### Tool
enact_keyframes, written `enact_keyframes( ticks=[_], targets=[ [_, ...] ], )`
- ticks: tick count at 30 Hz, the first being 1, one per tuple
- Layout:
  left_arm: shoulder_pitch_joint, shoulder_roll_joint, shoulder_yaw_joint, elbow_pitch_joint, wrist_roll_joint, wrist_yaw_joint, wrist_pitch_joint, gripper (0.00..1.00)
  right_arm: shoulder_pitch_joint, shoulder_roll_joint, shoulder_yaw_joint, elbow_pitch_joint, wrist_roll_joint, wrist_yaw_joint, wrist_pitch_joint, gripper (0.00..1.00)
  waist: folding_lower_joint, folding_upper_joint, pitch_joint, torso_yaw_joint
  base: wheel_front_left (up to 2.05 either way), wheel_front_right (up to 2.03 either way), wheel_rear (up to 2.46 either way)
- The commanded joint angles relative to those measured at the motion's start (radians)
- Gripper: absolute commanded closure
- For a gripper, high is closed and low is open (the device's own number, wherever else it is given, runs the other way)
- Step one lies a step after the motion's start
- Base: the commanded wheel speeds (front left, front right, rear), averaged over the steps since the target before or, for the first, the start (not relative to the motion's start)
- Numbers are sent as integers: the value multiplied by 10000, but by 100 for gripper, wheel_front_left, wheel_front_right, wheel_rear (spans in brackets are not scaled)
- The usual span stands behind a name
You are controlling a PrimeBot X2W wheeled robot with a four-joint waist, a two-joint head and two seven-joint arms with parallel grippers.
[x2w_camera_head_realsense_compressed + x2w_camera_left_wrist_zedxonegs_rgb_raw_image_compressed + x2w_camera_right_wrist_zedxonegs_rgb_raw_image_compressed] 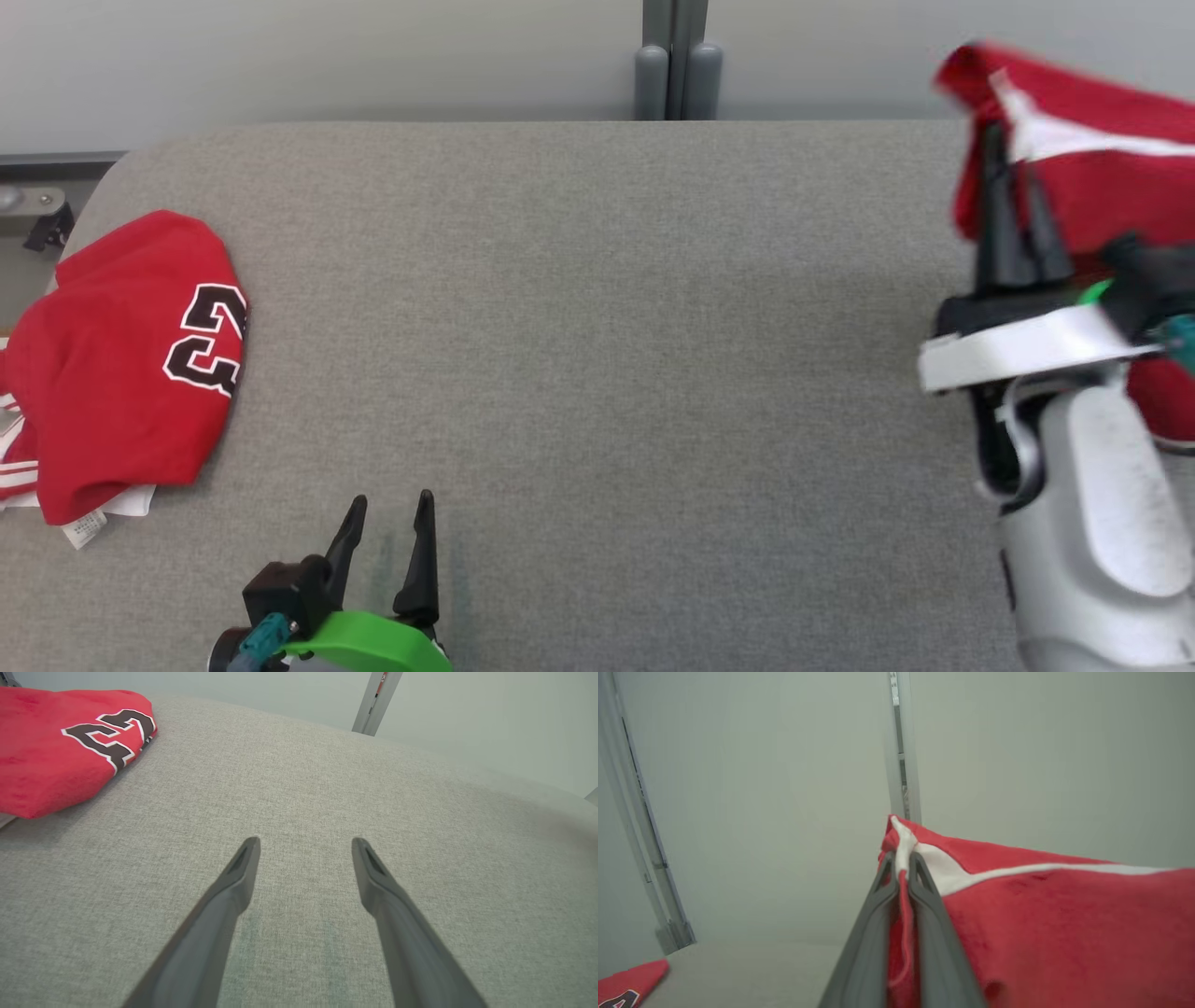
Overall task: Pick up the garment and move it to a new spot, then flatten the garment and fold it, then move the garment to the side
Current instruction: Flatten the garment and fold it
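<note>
At the upper right of the head view, the right gripper (1013, 159) has its jaws closed tight on a white-banded edge of the red garment (1102, 196), which is lifted above the grey table (597, 327). The wrist view shows the fingertips (889, 858) pinching a thin fold of cloth, with the garment (1064, 924) draping off to the right.

At the lower left, the left gripper (392, 499) hovers over bare table with its jaws wide apart and holding nothing. A second red cloth (121, 373), numbered 23, lies at the far left.

The lift likely needs a firm pinch and enough height for the hem to clear before carrying toward the frame's centre, where the free gripper could take another edge.

Most of the garment is cut off at the right edge and blurred. I cannot tell whether its lower end touches the table, and no lettering shows on it.
</note>
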Motion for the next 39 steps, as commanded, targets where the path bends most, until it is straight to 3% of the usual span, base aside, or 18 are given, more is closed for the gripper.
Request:
enact_keyframes(
  ticks=[1,4,6,7,8,9,14,18,22,34,39],
  targets=[
    [-26,34,-53,17,26,-27,8,0,231,-20,644,318,28,0,-10,100,0,-1,37,102,0,0,0],
    [-141,37,-90,55,74,-27,8,0,622,17,2422,1053,196,0,-14,99,0,-1,62,252,0,0,0],
    [-221,33,-170,74,56,-27,7,0,763,-17,3384,1416,533,-3,-16,84,0,-1,105,372,0,0,0],
    [-291,34,-210,75,37,-27,8,0,755,-13,3845,1542,724,-1,-16,65,0,-1,169,442,0,0,0],
    [-341,36,-238,74,21,-27,8,0,761,-9,4177,1651,852,-1,-16,13,0,-1,210,490,0,0,0],
    [-386,36,-278,72,5,-27,8,0,768,-5,4578,1814,1007,-1,-16,0,0,-1,263,542,0,0,0],
    [-483,34,-327,97,44,-27,8,0,598,-4,5547,2016,1421,-3,-16,0,0,-1,306,620,0,0,0],
    [-269,31,-181,66,101,-27,8,0,622,-6,5437,2070,1314,-3,-16,0,0,-1,209,471,0,0,0],
    [-157,31,-134,46,128,-27,8,0,809,7,4708,2015,986,-1,-16,0,0,-1,99,214,0,0,0],
    [-436,39,77,-57,273,-27,7,0,1516,-15,1120,1909,-655,-1,-16,0,0,-1,-205,-924,0,0,0],
    [-354,36,541,-190,627,104,7,0,2024,-15,549,1783,-999,-1,-16,0,0,-1,-352,-1306,0,0,0]
  ],
)
